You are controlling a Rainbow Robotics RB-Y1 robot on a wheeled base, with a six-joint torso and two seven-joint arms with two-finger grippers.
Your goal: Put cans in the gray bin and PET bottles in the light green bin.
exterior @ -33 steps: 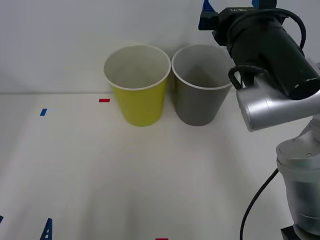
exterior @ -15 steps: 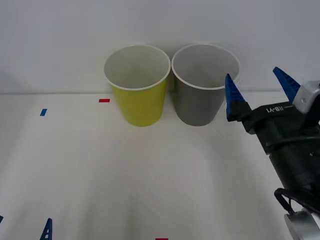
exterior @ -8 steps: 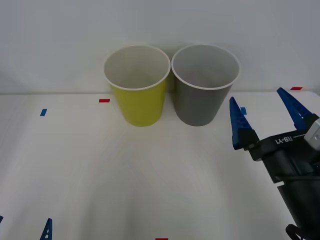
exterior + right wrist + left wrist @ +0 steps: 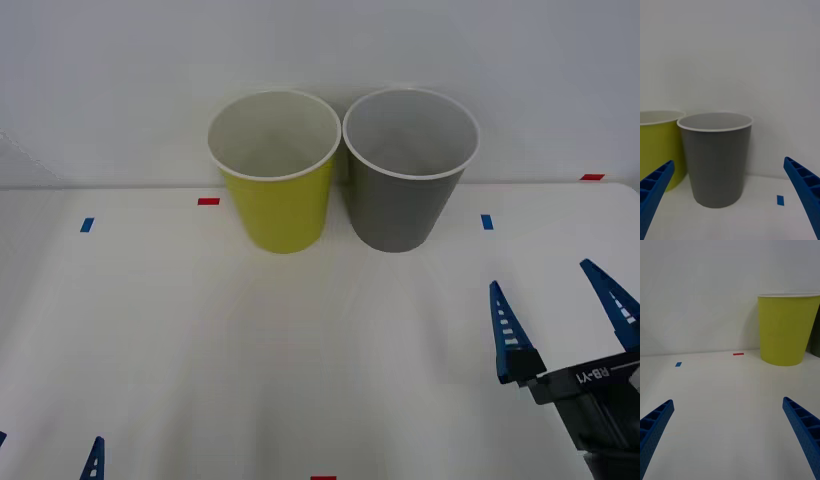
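**2 bins side by side, both grippers spread and holding nothing**

At the back of the white table point(image 4: 200, 350), against the pale wall, stand 2 tall tapered round bins with white rims and pale insides. The yellow-green bin point(image 4: 277, 170) is on the robot's left and the dark gray bin point(image 4: 408, 170) on its right; both are upright, their rims touching or very nearly so. From above, no object can be made out inside either bin.

The right gripper point(image 4: 560, 315) is moving high above the near right of the table, well short of the gray bin, with its 2 blue ribbed fingers point(image 4: 508, 335) spread wide apart and nothing between them. Its wrist camera faces the gray bin point(image 4: 717, 159) head-on, the yellow-green one point(image 4: 658, 150) beside it.

The left gripper point(image 4: 728, 435) is at the near left corner of the table, fingers likewise released and wide, looking across bare tabletop toward the yellow-green bin point(image 4: 788, 330).

Small red and blue tape marks point(image 4: 208, 201) dot the table.
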